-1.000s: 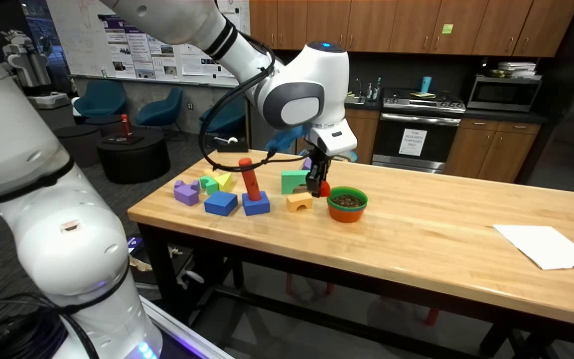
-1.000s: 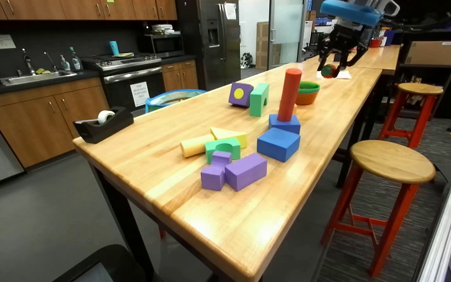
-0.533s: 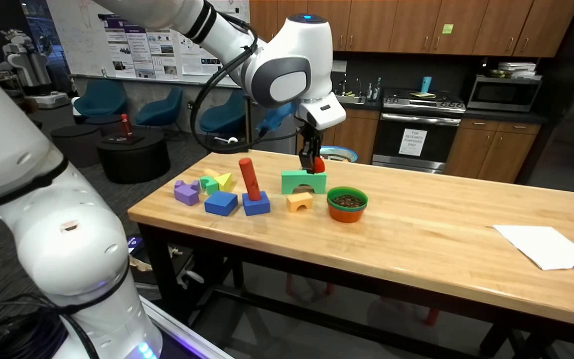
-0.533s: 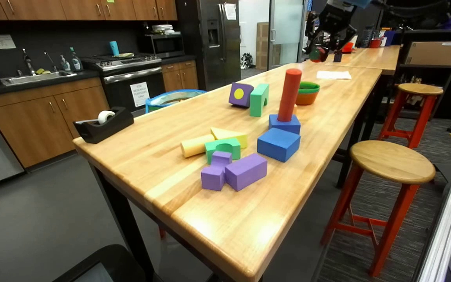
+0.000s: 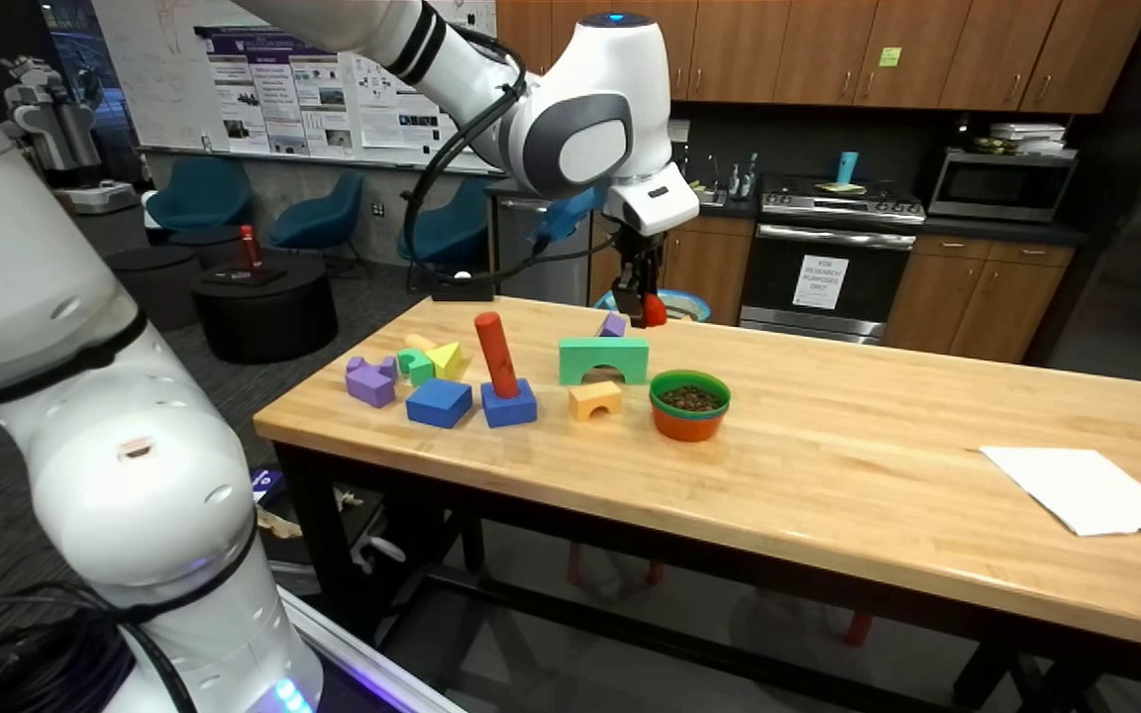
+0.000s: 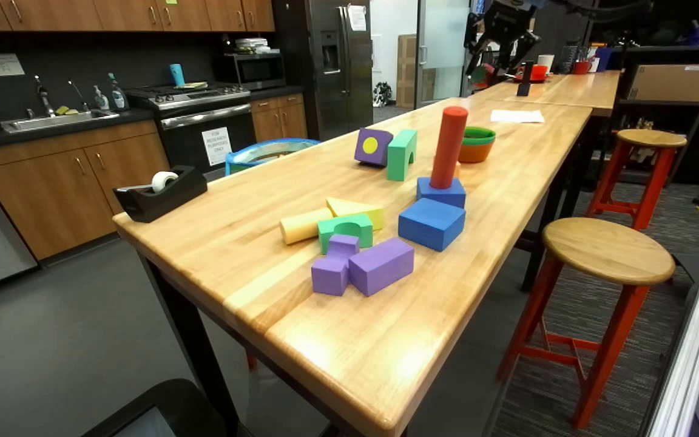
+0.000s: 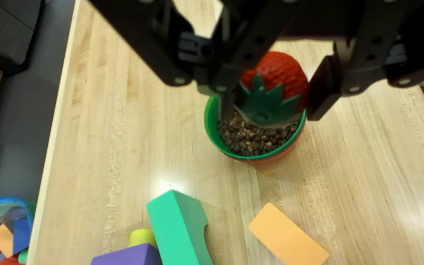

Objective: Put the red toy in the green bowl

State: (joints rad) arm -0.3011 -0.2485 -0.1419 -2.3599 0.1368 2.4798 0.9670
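With my claw [image 7: 271, 98] I am gripping the red toy [image 7: 283, 75], a strawberry with a green leafy cap; my two fingers are pressing on it from either side, parted only by its width. It is sitting between the fingertips, cap facing my wrist camera, and is hanging in the air well above the table [image 7: 105, 165]. Behind it in the wrist view, and partly hidden by it, the green bowl [image 7: 211, 123] is standing on the table, orange showing under its rim and brown bits covering its bottom. In both exterior views the toy is hanging higher than the bowl and well apart from it; I cannot tell whether it is hovering straight above.

Near the bowl an orange arch [image 7: 287, 235] is lying, and a green arch [image 7: 177, 228] is standing with a purple block [image 7: 129, 255] just beside it. Farther along, in an exterior view, a red cylinder [image 6: 448, 149] is standing on a blue block [image 6: 440, 195]. Past it a yellow cylinder [image 6: 306, 226], a yellow wedge [image 6: 358, 211] and purple pieces [image 6: 381, 267] are crowding together. A white sheet [image 5: 1086, 490] is lying on the bowl's other side. Beyond the table's edge a bin [image 7: 4, 201] is holding more blocks.
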